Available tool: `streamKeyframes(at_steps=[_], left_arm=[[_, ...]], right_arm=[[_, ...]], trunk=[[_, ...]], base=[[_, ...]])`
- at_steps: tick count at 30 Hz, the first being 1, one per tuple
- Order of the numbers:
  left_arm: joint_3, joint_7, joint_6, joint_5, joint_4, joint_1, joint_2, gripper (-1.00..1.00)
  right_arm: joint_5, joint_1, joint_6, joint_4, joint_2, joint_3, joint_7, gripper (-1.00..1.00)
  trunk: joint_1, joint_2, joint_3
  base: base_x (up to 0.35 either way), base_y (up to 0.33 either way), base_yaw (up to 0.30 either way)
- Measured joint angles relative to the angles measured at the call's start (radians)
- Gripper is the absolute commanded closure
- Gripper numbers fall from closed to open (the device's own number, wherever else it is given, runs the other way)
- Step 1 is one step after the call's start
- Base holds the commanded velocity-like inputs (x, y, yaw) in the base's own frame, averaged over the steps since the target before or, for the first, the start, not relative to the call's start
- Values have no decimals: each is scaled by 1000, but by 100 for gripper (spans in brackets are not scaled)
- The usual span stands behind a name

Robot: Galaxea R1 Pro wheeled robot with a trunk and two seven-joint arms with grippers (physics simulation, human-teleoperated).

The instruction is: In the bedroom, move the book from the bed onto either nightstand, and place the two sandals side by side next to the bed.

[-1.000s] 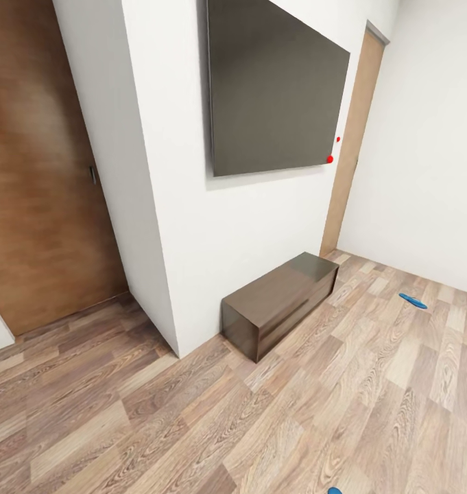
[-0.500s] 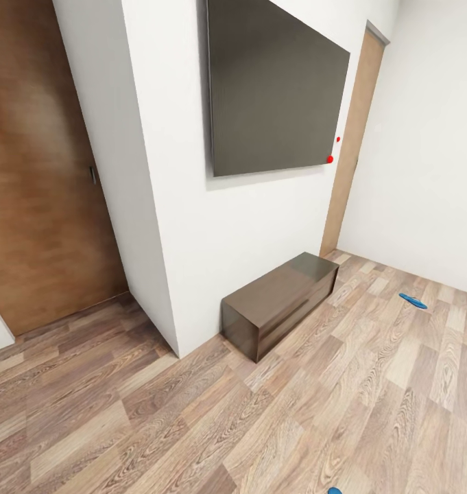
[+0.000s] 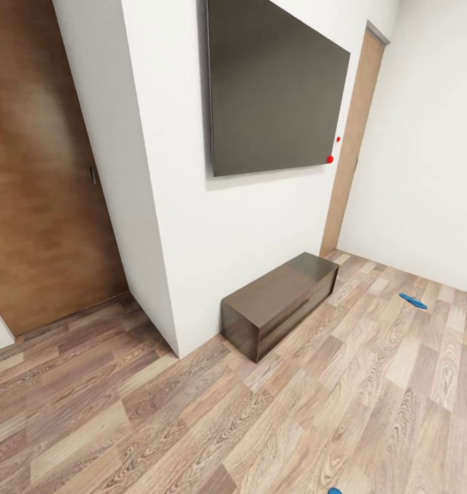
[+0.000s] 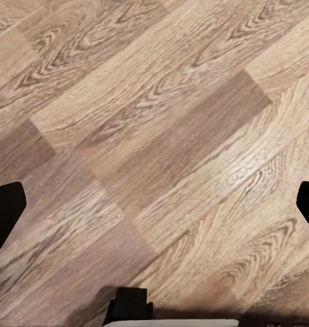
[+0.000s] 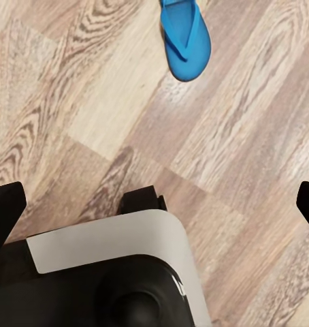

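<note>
One bright blue sandal (image 3: 413, 300) lies flat on the wood-plank floor at the right, near the white wall. A second blue sandal (image 3: 334, 491) peeks in at the bottom edge of the head view, and in the right wrist view this sandal (image 5: 185, 37) lies on the planks beyond the robot's base. My left gripper (image 4: 154, 204) hangs over bare floor with its dark fingertips (image 4: 5, 211) far apart, open and empty. My right gripper (image 5: 154, 204) is also spread open, its fingertips (image 5: 6, 211) at the picture's edges. The book, the bed and the nightstand are out of view.
A long dark TV bench (image 3: 281, 302) stands against a white wall under a large dark screen (image 3: 274, 89). A brown wooden door (image 3: 41, 171) is at the left, a lighter door (image 3: 353, 137) at the back right. The robot's grey base (image 5: 114, 272) is under the right arm.
</note>
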Motion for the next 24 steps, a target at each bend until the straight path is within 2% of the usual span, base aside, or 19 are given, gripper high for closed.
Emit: streamKeyframes(at_steps=[4,6,8,9,10,12,13,15,19,24], left_arm=[[0,2,2,0,-60,-8,-4,-100],[0,3,25,0,-123,-12,-9,-100],[0,3,130,-1,-269,-15,-15,-100],[0,3,162,-1,-303,-15,-15,-100],[0,2,224,-1,-362,-15,-16,-100],[0,-4,285,-1,-420,-15,-17,-100],[-1,-18,333,0,-466,-16,-17,-100],[-2,-54,381,1,-513,-17,-17,-100],[-2,-128,417,1,-537,-42,-16,-100],[2,-163,429,1,-495,-88,-9,-100]], right_arm=[[0,0,0,0,-1,0,1,-100],[0,0,0,0,-1,0,2,-100],[0,0,0,0,-2,-1,3,-100],[-1,0,0,0,-2,-2,3,-100],[-1,0,0,0,-2,-2,3,-100],[-1,0,0,-1,-2,-2,3,-100],[-1,0,0,0,-2,-2,4,-100],[-1,0,0,-1,-2,-2,4,-100],[0,0,0,-3,-2,-3,5,-100],[-1,0,1,-3,-5,-5,5,-100]], trunk=[[0,0,0],[0,0,0],[0,0,0],[0,0,0],[0,0,0],[0,0,0],[0,0,0],[0,0,0],[0,0,0],[0,0,0]], base=[[83,0,0],[119,0,0],[132,0,0],[135,0,0],[135,0,0],[135,0,0],[136,0,0],[146,-13,0],[147,-59,0],[77,-55,0]])
